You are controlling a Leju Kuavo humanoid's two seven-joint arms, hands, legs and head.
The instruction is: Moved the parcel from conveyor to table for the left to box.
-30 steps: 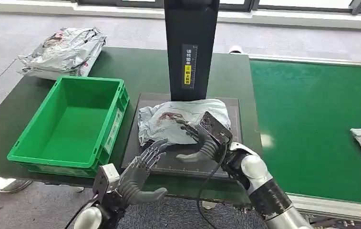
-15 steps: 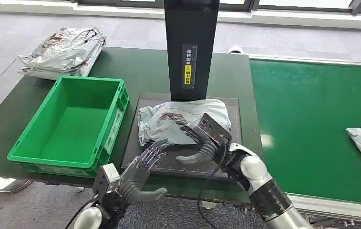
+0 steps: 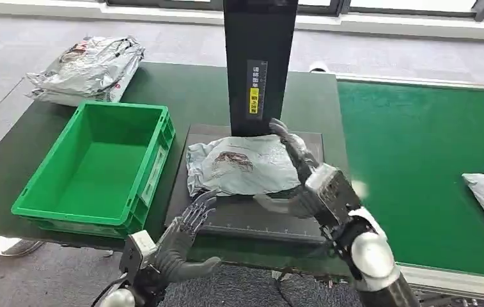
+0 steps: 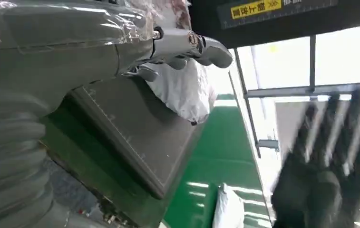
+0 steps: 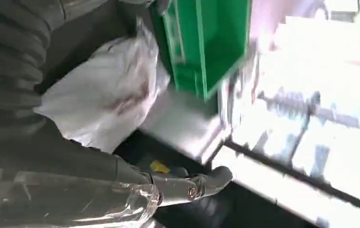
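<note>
Parcel (image 3: 244,165) lies on the dark mat (image 3: 239,217) on the desk (image 3: 194,96), off the conveyor (image 3: 418,160); right hand (image 3: 306,176) spread, holding nothing, beside it. Left hand (image 3: 185,233), fingers apart, has yet to box it in the green crate (image 3: 92,166).

My rig's arms and hands

I see silver arm shells, black ribbed wrist sleeves and black cables; the left robot hand (image 3: 185,240) and right robot hand (image 3: 309,182) have dark grey fingers.
</note>
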